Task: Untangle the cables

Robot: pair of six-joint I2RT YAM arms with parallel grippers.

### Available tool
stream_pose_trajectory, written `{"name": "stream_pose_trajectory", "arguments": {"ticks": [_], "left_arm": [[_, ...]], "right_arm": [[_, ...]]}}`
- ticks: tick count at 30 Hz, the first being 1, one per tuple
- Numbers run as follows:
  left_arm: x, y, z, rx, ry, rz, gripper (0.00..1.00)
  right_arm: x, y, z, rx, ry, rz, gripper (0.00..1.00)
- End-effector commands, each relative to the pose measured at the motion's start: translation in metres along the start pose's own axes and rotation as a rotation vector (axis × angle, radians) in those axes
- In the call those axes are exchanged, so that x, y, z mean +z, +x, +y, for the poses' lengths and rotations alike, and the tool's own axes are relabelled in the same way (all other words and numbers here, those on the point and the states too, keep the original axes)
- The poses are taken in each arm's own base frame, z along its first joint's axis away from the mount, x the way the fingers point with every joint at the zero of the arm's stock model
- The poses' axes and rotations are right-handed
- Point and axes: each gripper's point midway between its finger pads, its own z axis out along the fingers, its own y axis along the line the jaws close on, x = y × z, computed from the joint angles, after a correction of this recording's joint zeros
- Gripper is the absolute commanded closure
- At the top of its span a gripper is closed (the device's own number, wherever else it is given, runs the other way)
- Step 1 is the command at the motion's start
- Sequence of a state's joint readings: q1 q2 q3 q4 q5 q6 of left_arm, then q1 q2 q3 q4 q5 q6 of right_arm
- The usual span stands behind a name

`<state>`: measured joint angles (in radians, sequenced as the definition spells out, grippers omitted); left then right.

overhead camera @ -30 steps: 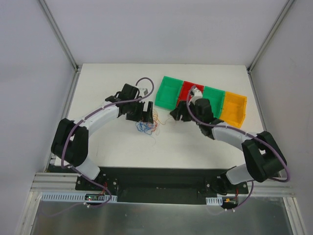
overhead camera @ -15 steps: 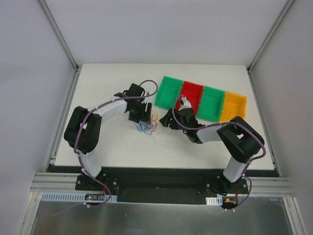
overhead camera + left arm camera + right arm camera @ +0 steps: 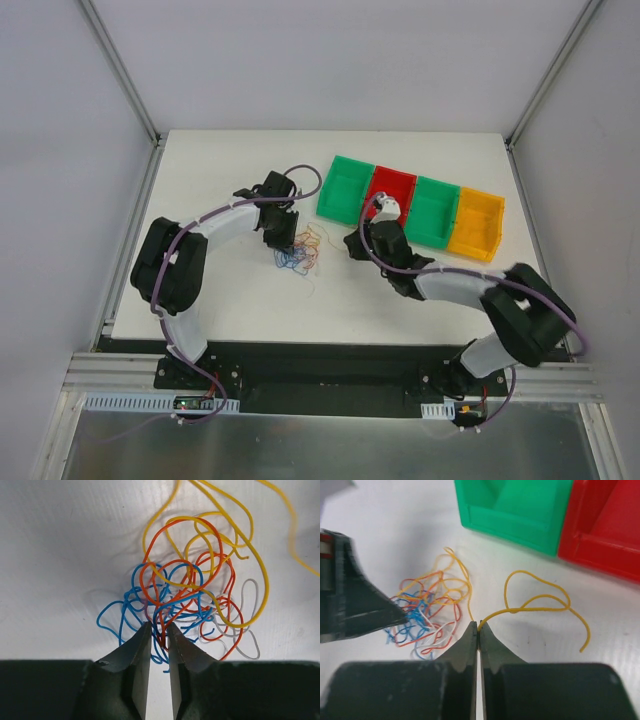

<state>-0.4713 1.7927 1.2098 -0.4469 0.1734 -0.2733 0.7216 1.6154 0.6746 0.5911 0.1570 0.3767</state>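
The cables [image 3: 300, 252] are a small knot of thin blue, red-orange, yellow and white strands [image 3: 190, 580] on the white table. My left gripper [image 3: 159, 630] points into the knot's near edge. Its jaws stand a narrow gap apart, with blue and orange strands running between the tips and bare table showing in the gap. My right gripper [image 3: 479, 626] is shut on a yellow strand [image 3: 535, 600], which loops away to the right and also runs left into the knot [image 3: 427, 612]. From above, the left gripper [image 3: 283, 240] and right gripper [image 3: 350, 245] flank the knot.
Four bins stand in a row behind the right gripper: green [image 3: 345, 188], red [image 3: 392, 192], green [image 3: 435, 208] and orange [image 3: 477, 222]. The first green bin [image 3: 520, 510] and the red bin [image 3: 605, 525] are close ahead of the right gripper. The left gripper's finger [image 3: 355, 610] shows in the right wrist view.
Both grippers have closed down: the right one onto the yellow strand, the left one to a narrow gap around strands. The right arm has shifted and its elbow swung out.
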Motion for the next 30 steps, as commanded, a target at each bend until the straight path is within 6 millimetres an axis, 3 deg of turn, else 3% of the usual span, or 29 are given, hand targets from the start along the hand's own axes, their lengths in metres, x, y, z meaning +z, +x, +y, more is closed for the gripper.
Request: {"name": "stream_pose_trajectory", "arguments": {"ticks": [1,5,11,16,17,23,27,30], "left_arm": [[-0.025,-0.012,0.008,0.016,-0.07,-0.064,0.84],[-0.032,-0.016,0.017,0.018,-0.131,-0.085,1.0],[-0.045,-0.023,0.024,0.016,-0.181,-0.118,1.0],[-0.056,-0.027,0.032,0.019,-0.226,-0.156,1.0],[-0.057,-0.028,0.033,0.018,-0.236,-0.159,1.0],[-0.066,-0.028,0.045,0.013,-0.288,-0.176,1.0],[-0.07,-0.026,0.056,0.017,-0.341,-0.186,1.0],[-0.076,-0.026,0.07,0.016,-0.412,-0.198,1.0]], "right_arm": [[-0.064,-0.076,0.002,-0.062,0.069,-0.239,0.99],[-0.122,-0.12,-0.011,-0.076,0.151,-0.369,0.99],[-0.199,-0.17,-0.055,0.034,0.214,-0.49,1.0],[-0.281,-0.207,-0.085,0.021,0.377,-0.616,1.0],[-0.3,-0.219,-0.084,0.01,0.406,-0.649,1.0],[-0.379,-0.251,-0.097,-0.052,0.671,-0.691,1.0],[-0.435,-0.274,-0.086,-0.074,0.733,-0.793,1.0],[-0.467,-0.29,-0.073,-0.077,0.723,-0.857,0.99]]}}
